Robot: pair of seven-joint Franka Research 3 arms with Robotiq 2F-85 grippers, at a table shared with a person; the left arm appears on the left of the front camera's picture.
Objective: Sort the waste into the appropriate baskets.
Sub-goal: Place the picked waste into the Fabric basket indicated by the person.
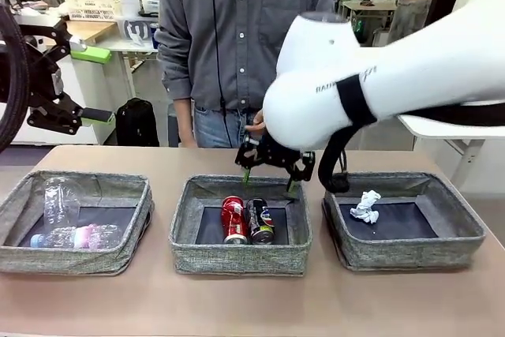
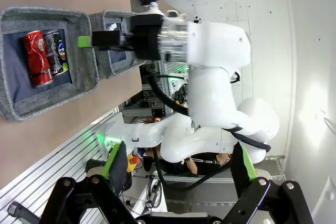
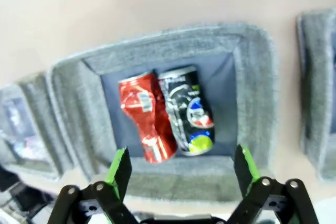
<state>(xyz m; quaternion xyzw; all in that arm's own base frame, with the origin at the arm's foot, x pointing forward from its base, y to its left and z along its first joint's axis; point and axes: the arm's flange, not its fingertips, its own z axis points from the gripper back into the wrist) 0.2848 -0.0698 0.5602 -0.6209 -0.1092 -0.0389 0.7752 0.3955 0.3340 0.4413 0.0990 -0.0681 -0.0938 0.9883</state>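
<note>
Tan table [image 1: 237, 305], three grey baskets in a row along it — bottles [image 1: 67, 222] in the left one, red can [image 1: 233, 219] touching dark can [image 1: 260, 221] in the middle basket [image 1: 237, 262], paper wad [image 1: 366, 206] in the right one. Right gripper [image 1: 268, 177] hangs over the middle basket's far rim, jaws wide, empty; left gripper [image 1: 91, 84] off the table's left edge — also wide, empty.

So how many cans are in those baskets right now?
2, both in the middle basket: a crushed red soda can and a crushed dark can lying side by side, touching. None visible in the other two baskets.
</note>
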